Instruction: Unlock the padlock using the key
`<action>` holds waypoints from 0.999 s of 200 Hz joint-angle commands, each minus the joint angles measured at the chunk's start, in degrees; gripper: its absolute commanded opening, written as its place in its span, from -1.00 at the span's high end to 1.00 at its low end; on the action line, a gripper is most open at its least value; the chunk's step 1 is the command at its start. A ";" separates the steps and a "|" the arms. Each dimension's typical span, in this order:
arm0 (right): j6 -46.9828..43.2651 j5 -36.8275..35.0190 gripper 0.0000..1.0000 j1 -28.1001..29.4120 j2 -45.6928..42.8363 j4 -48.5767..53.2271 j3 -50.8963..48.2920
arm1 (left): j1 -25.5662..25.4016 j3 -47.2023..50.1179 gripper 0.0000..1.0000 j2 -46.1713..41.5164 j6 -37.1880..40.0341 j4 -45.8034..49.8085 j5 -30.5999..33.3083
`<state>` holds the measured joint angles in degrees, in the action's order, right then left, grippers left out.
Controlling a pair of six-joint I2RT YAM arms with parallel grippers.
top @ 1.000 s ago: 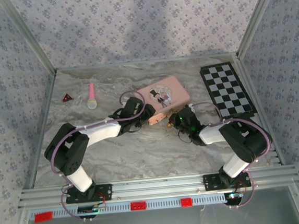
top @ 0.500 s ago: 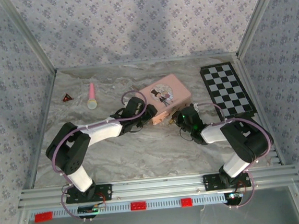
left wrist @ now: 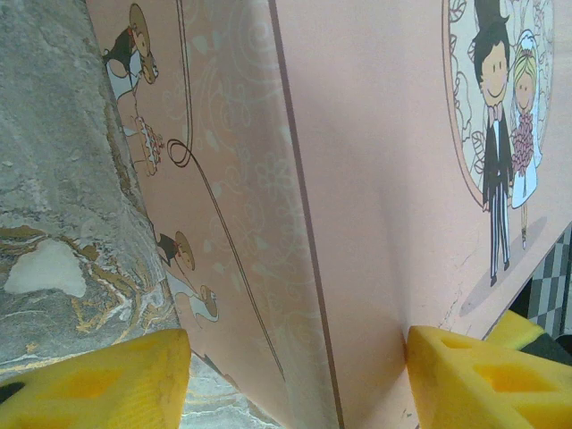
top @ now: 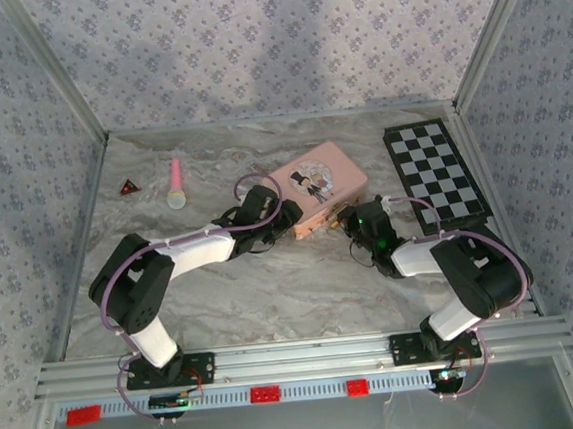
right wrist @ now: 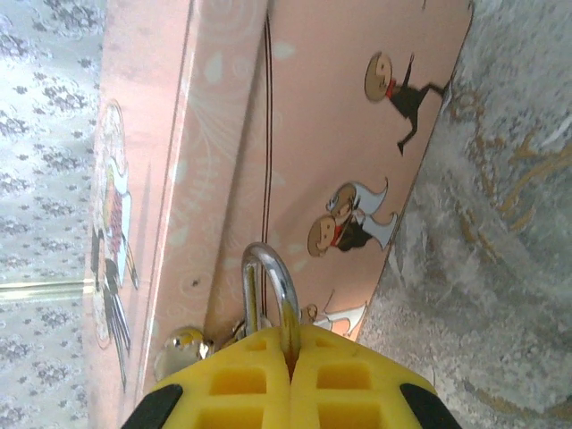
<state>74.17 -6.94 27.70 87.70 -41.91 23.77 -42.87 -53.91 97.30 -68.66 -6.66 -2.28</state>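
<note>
Right gripper (right wrist: 290,349), clenched on the padlock (right wrist: 290,299) at the pink tin's (right wrist: 340,134) 5 o'clock, may yank the tin askew; left gripper's (left wrist: 298,344) hold is unclear.

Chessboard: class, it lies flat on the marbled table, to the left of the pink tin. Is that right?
Not quite. The top external view shows the chessboard lying flat on the marbled table to the right of the pink tin, not to its left.
</note>
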 commanded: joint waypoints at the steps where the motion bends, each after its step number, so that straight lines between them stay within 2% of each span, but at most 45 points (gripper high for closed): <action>1: 0.74 -2.55 1.00 -1.17 -1.91 -1.66 -0.66 | 0.07 -0.14 -0.29 1.93 -0.06 4.81 0.53; 91: -3.16 -1.91 1.00 -2.83 -5.46 2.03 -0.75 | 0.55 -0.25 -0.29 1.76 0.52 5.33 0.46; 119: -7.61 -2.78 1.00 -3.07 -10.51 9.13 -0.45 | 1.82 -0.34 -0.29 1.96 1.44 5.29 -0.24; 149: -16.57 -2.09 1.00 -3.44 -17.15 20.09 1.15 | 3.39 -0.71 -0.30 1.32 4.23 6.13 -0.32; 200: -28.42 -3.65 1.00 -2.94 -32.76 35.39 -0.48 | 6.43 -4.95 -0.38 2.03 13.15 8.29 -4.84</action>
<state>54.37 -8.75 24.71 60.77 -16.58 23.29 -37.78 -56.14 98.21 -61.87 -4.05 -6.76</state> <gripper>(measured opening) 0.051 0.683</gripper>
